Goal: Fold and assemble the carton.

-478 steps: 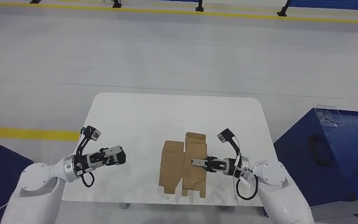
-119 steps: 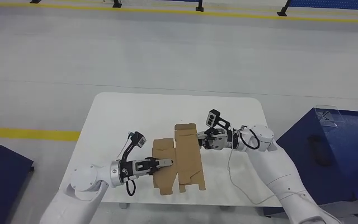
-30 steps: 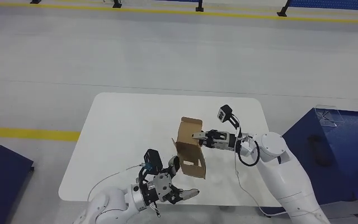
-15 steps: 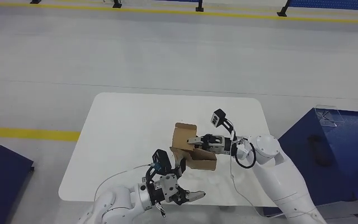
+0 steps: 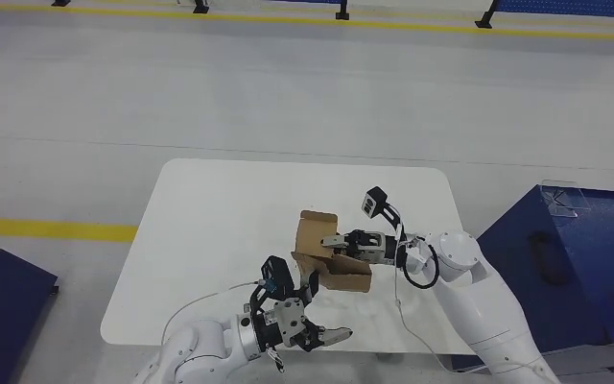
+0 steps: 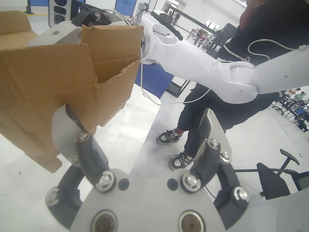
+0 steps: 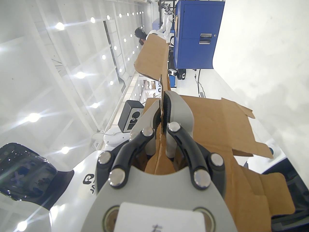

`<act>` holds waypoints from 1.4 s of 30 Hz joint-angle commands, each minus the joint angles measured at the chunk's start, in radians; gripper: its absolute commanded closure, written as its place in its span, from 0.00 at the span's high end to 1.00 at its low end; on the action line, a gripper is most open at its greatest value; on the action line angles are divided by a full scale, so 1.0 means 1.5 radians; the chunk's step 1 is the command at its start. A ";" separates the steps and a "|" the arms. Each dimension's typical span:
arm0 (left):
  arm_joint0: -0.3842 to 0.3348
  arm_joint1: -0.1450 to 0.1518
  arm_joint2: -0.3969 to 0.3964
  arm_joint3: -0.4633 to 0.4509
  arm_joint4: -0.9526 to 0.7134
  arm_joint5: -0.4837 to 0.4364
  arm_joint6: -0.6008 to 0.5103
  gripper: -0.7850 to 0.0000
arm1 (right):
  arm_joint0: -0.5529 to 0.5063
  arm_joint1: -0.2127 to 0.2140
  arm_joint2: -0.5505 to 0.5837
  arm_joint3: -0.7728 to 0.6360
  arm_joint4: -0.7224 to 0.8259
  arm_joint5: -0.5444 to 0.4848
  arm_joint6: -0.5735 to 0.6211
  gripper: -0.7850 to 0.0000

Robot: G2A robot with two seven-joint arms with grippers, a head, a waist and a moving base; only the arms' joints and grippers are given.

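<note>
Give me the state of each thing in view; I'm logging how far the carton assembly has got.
carton: partly opened into a box shape, end flaps loose and not folded in.
right gripper: shut on the edge of one carton panel.
left gripper: open, one finger against a lower flap of the carton, the other clear of it.
</note>
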 commanded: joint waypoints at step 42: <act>0.115 0.030 -0.176 -0.138 0.378 0.000 0.193 1.00 | 0.038 -0.037 -0.030 0.169 0.300 0.124 -0.026 0.00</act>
